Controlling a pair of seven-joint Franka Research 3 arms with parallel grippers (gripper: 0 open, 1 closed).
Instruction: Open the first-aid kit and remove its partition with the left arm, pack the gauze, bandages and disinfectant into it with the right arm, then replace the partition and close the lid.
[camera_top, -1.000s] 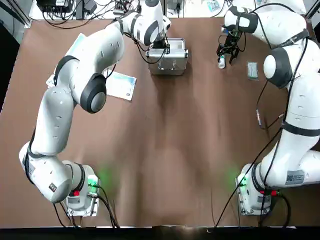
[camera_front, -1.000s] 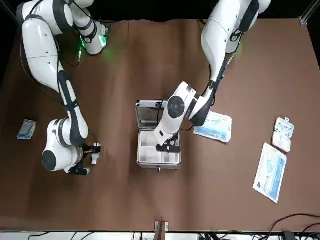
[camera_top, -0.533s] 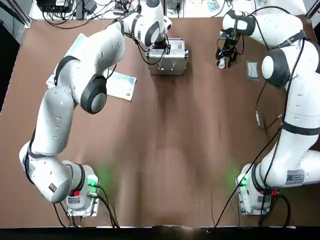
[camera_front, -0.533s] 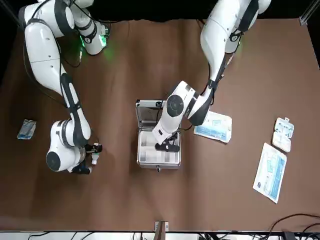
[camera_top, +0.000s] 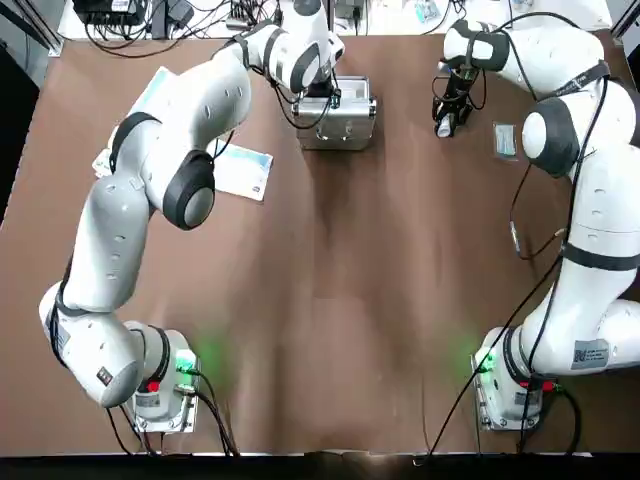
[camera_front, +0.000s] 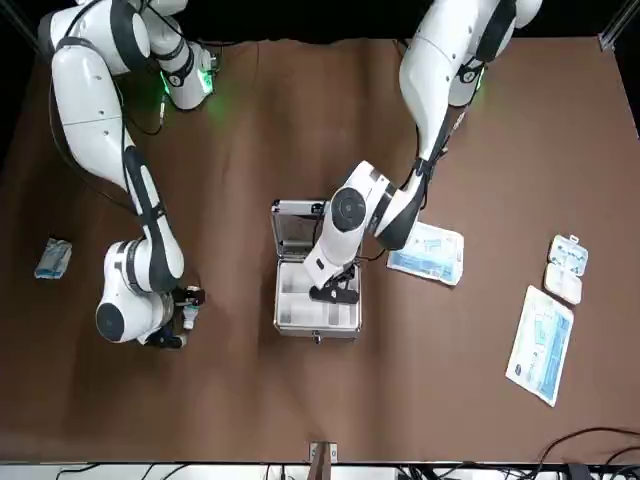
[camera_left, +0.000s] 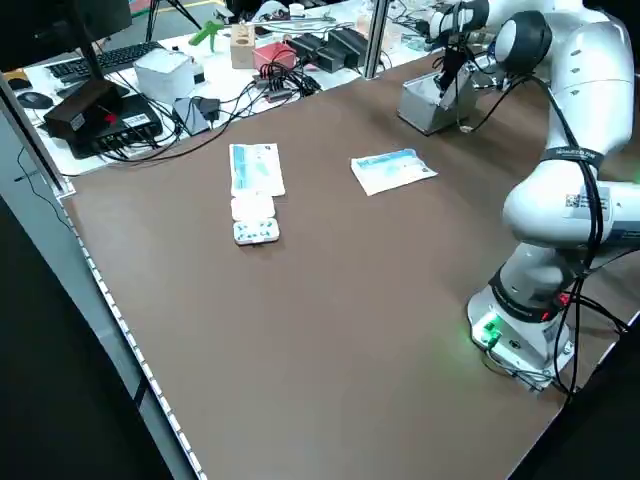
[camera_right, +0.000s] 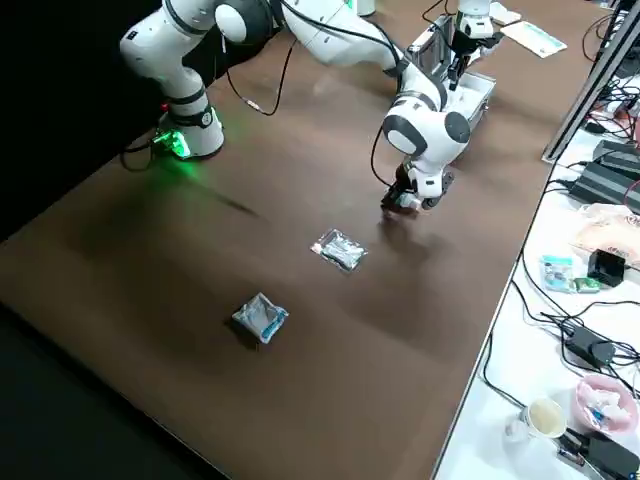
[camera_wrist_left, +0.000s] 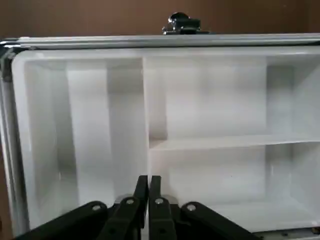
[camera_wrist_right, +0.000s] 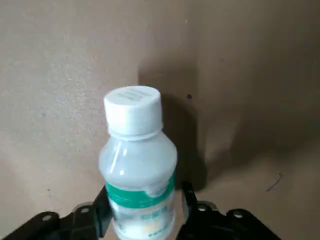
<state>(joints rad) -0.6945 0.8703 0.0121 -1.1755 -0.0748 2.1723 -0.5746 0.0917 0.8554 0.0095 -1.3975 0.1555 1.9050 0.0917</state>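
The first-aid kit (camera_top: 345, 135) (camera_front: 279, 300) stands at the table's far middle with its lid (camera_front: 300, 228) raised. The white partition (camera_front: 298, 292) (camera_wrist_left: 210, 100) sits inside it. My left gripper (camera_front: 333, 293) (camera_wrist_left: 148, 181) reaches into the kit, shut on a thin wall of the partition. The disinfectant (camera_wrist_right: 137, 165) (camera_front: 187, 316), a small white bottle with a green band, is on the robot's right of the kit. My right gripper (camera_top: 446, 120) (camera_wrist_right: 145, 200) is closing around the bottle's lower body. Two small wrapped packets (camera_right: 340, 248) (camera_right: 260, 318) lie farther right; which is gauze or bandage I cannot tell.
A blue-white printed pack (camera_top: 243, 170) (camera_front: 428, 252) lies on the robot's left of the kit. Farther left lie a white blister block (camera_front: 567, 268) and another flat pack (camera_front: 545, 345). Cables and desk clutter (camera_left: 150, 90) sit beyond the far edge.
The right arm's wrist has swung a little toward the kit, its gripper closing around the bottle. The left gripper has closed slightly inside the kit.
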